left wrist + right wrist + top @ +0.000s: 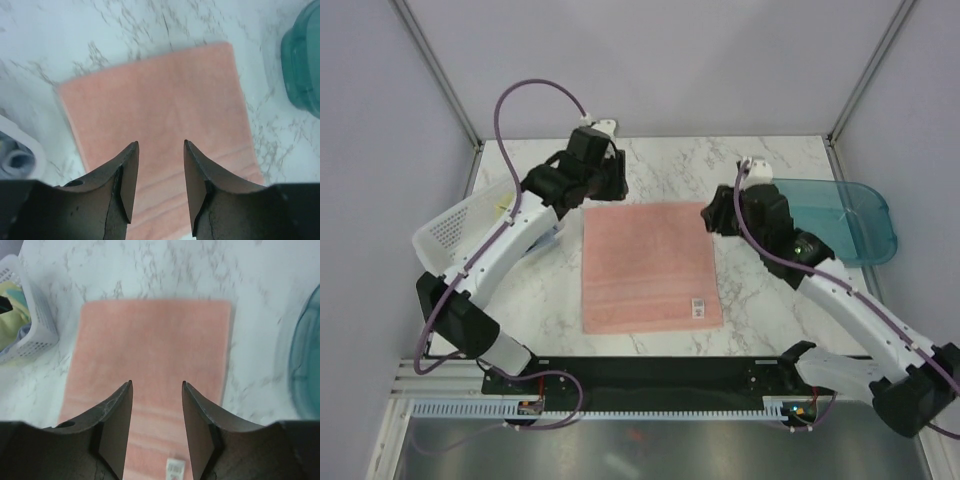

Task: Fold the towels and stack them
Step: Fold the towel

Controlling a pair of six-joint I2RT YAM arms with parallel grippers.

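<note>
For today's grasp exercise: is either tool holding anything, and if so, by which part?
Nothing is held. Both the left tool and right tool are open over the flat salmon-pink towel.

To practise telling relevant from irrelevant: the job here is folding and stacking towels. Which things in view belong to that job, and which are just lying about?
Belongs to the job:
- salmon-pink towel, spread flat on the table
- pale-yellow towel, in the basket
- blue-grey cloth, also in the basket
- the white perforated basket itself

Just lying about:
- teal tray at the table's right edge
</note>
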